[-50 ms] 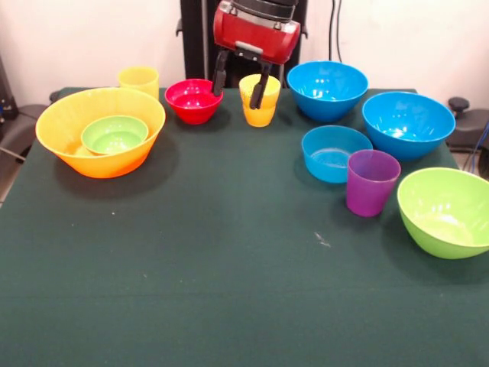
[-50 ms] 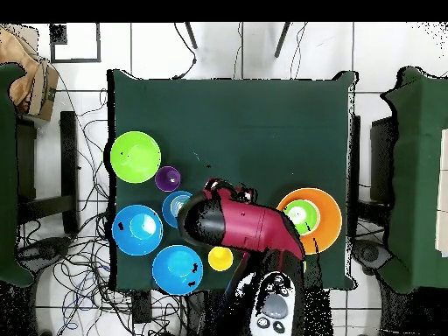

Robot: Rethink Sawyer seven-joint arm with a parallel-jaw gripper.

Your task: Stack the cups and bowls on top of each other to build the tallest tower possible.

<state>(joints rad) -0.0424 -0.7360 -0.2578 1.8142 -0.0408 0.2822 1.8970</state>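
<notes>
My gripper [image 1: 239,90] hangs open at the table's far side. One finger sits by the red bowl's [image 1: 189,100] right rim and the other overlaps a yellow cup [image 1: 264,113] [image 2: 220,258]. Nothing is held. At the left, the orange-yellow bowl [image 1: 98,164] [image 2: 327,229] holds the small green bowl [image 1: 114,134] [image 2: 301,214]. A second yellow cup [image 1: 138,78] stands behind it. At the right are two large blue bowls [image 1: 327,89] [image 1: 409,124], a shallow blue bowl [image 1: 330,154], the purple cup [image 1: 371,183] [image 2: 167,178] and the lime green bowl [image 1: 447,211] [image 2: 136,157]. In the overhead view my arm hides the red bowl.
The dark green table [image 1: 221,267] stretches bare toward the near edge. A small pale speck [image 1: 322,240] lies near its middle. Cables and chairs ring the table in the overhead view.
</notes>
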